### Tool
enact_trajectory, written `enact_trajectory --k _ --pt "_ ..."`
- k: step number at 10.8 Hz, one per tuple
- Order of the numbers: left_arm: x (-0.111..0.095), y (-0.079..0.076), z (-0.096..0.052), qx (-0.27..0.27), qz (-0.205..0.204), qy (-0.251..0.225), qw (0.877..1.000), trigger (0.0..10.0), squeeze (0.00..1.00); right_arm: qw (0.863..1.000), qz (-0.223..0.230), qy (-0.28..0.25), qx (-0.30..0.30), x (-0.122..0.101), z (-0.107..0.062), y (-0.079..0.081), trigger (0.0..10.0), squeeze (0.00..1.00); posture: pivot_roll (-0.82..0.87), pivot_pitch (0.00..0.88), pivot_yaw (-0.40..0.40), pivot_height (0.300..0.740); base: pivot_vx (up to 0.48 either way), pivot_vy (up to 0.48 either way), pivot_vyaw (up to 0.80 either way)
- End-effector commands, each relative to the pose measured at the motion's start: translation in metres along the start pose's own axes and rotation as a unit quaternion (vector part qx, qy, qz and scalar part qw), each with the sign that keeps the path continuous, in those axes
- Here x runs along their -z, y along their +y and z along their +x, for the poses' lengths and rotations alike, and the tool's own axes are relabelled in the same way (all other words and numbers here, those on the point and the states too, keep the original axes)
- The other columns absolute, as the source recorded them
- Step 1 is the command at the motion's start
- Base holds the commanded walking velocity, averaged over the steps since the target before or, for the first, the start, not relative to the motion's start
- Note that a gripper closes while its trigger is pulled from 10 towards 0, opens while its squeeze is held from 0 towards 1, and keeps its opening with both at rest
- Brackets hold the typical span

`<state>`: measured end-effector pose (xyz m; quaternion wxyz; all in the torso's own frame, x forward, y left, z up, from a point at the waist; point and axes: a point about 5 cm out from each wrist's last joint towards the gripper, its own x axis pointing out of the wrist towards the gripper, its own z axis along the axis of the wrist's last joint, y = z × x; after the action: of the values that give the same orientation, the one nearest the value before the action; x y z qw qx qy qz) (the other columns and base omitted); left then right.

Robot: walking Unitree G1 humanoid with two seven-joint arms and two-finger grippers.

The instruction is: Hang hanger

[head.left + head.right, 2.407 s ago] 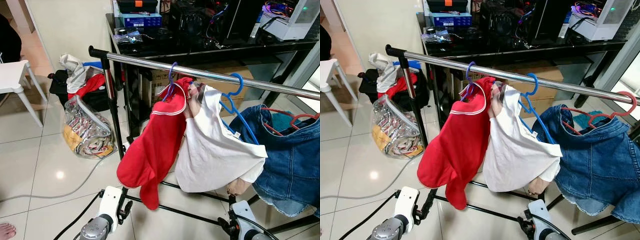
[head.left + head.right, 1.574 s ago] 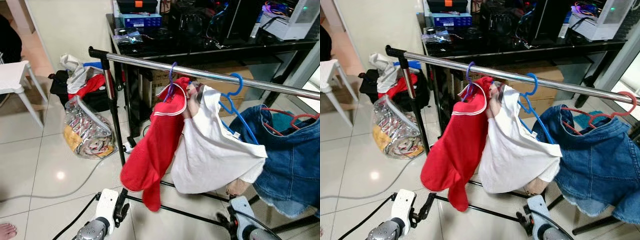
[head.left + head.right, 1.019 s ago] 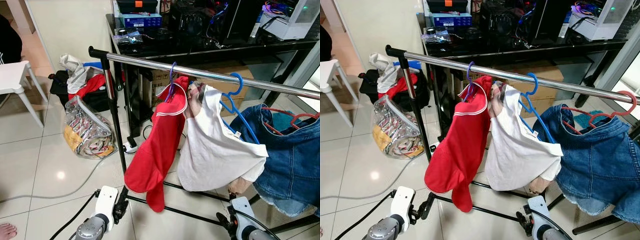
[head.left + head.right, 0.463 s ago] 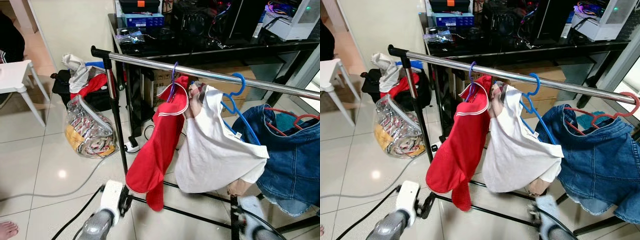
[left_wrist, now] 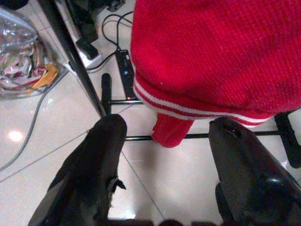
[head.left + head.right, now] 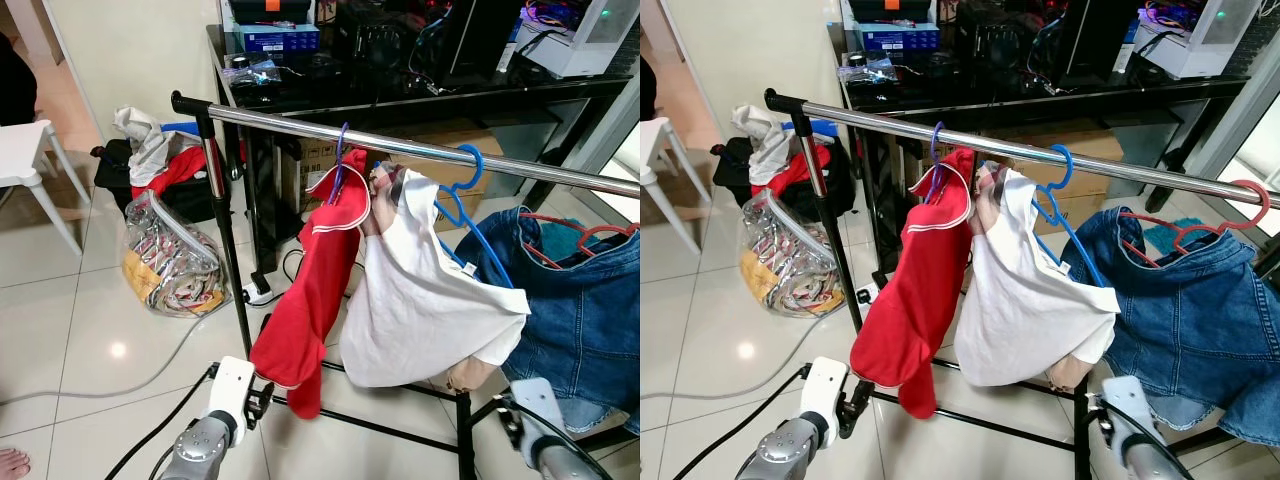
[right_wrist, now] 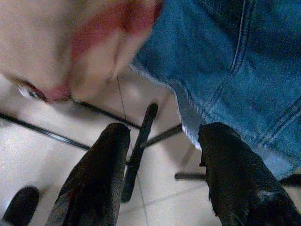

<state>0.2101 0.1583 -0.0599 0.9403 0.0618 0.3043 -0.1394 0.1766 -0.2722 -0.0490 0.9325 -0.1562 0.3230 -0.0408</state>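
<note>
red garment (image 6: 310, 290) swung nearer upright since earlier | hanger (image 6: 340, 160) hooked on rail (image 6: 290, 125); i keep left gripper (image 5: 164, 136) and right gripper (image 7: 164, 141) spread, empty

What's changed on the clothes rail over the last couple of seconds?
The red knit garment has swung in, hanging narrower and straighter beneath its purple hanger. The left gripper sits open below its hem, holding nothing. The white shirt, denim jacket and chrome rail are unchanged.
</note>
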Motion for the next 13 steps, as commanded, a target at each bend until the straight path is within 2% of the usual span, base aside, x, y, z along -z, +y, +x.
enact_trajectory --k 1,2,3,4,6,7,9,10,12,13 --pt "-0.006 -0.005 0.002 0.020 0.035 -0.016 0.999 10.0 0.00 0.999 0.005 -0.030 0.029 -0.007 -0.002 -0.009 10.0 0.00 -0.01 0.000 -0.056 0.740 0.000 0.000 0.00" --pt "-0.010 -0.015 0.002 0.059 0.120 -0.031 0.991 10.0 0.00 0.993 0.030 -0.074 0.084 -0.017 -0.008 -0.029 10.0 0.00 -0.01 0.000 -0.055 0.740 0.000 0.000 0.00" --pt "-0.011 -0.017 0.002 0.065 0.133 -0.037 0.988 10.0 0.00 0.988 0.045 -0.098 0.110 -0.022 -0.015 -0.042 10.0 0.00 -0.02 0.000 -0.039 0.740 0.000 0.000 0.00" --pt "-0.010 -0.015 0.002 0.061 0.127 -0.035 0.989 10.0 0.00 0.983 0.067 -0.135 0.109 -0.030 -0.023 -0.050 10.0 0.00 -0.04 0.000 -0.029 0.740 0.000 0.000 0.00" --pt "-0.012 -0.014 0.002 0.068 0.146 -0.039 0.986 10.0 0.00 0.979 0.084 -0.180 0.051 -0.041 -0.033 -0.039 10.0 0.00 -0.06 0.000 -0.014 0.740 0.000 0.000 0.00" --pt "-0.014 -0.013 0.003 0.069 0.154 -0.042 0.985 10.0 0.00 0.976 0.092 -0.187 0.056 -0.044 -0.035 -0.041 10.0 0.00 -0.06 0.000 -0.010 0.740 0.000 0.000 0.00" --pt "-0.023 -0.022 0.006 0.093 0.196 -0.063 0.974 10.0 0.00 0.951 0.126 -0.273 0.070 -0.079 -0.047 -0.052 10.0 0.00 -0.07 0.000 -0.007 0.740 0.000 0.000 0.00" --pt "-0.023 -0.025 0.006 0.103 0.214 -0.067 0.969 10.0 0.00 0.944 0.130 -0.295 0.076 -0.089 -0.049 -0.059 10.0 0.00 -0.07 0.000 -0.008 0.740 0.000 0.000 0.00" --pt "-0.025 -0.028 0.006 0.107 0.223 -0.074 0.966 10.0 0.00 0.928 0.142 -0.334 0.085 -0.111 -0.055 -0.073 10.0 0.00 -0.07 0.000 -0.014 0.740 0.000 0.000 0.00" --pt "-0.025 -0.028 0.006 0.110 0.237 -0.076 0.962 10.0 0.00 0.924 0.143 -0.347 0.073 -0.120 -0.057 -0.074 10.0 0.00 -0.07 0.000 -0.016 0.740 0.000 0.000 0.00"
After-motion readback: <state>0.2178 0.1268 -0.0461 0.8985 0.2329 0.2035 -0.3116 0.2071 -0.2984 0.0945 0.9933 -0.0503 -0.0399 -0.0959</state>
